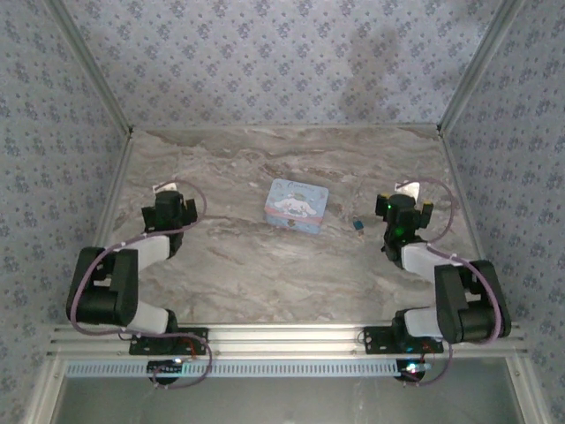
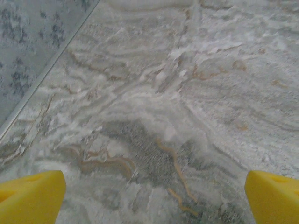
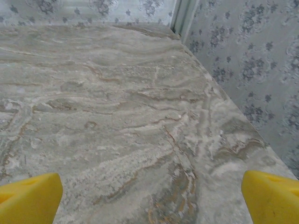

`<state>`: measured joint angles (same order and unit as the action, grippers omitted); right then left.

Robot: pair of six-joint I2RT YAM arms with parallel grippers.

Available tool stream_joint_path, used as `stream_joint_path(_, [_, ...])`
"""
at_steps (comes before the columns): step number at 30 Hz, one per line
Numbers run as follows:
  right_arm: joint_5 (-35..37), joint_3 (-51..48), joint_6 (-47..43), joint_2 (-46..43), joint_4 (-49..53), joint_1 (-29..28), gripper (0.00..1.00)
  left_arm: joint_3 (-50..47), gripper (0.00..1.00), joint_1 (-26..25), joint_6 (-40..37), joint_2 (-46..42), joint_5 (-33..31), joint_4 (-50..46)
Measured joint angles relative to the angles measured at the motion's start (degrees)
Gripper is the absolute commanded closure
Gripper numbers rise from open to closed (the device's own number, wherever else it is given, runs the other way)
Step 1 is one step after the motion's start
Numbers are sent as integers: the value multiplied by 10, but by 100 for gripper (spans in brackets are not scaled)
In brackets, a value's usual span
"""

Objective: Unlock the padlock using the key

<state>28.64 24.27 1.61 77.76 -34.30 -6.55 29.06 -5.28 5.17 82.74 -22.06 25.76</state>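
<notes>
The padlock (image 1: 358, 225), a tiny dark bluish thing with a brass-coloured bit, lies on the marble table just right of the tin box, a short way left of my right gripper (image 1: 404, 196). No key can be made out. My left gripper (image 1: 166, 194) hovers at the table's left side, far from the padlock. In the left wrist view the yellow fingertips (image 2: 30, 196) stand wide apart over bare marble. The right wrist view likewise has yellow fingertips (image 3: 271, 193) spread wide with nothing between them.
A light-blue cartoon-printed tin box (image 1: 296, 206) sits mid-table between the arms. Patterned walls close in the left, right and back sides. A metal rail (image 1: 282, 336) runs along the near edge by the arm bases.
</notes>
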Motion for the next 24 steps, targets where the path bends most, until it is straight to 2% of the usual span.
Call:
stream_joint_path(4, [-25,-36,-15,42,-91,2,0,-45,2,18,-13,12,27,114])
stream_joint_path(6, [-48,-53,-19,58,-104,8,0,-71,2,27,-18,37,40,174])
stream_joint_path(9, [-92,-56,-19,84,-144,36,0,-78,2,31,-24,57,66,181])
stream_joint_path(12, [-107,-48,-11,98,-142,53,0,-78,2,36,-24,57,80,195])
stream_joint_path(24, [-148,-41,-12,99,-149,61,0,-78,2,23,-37,57,83,232])
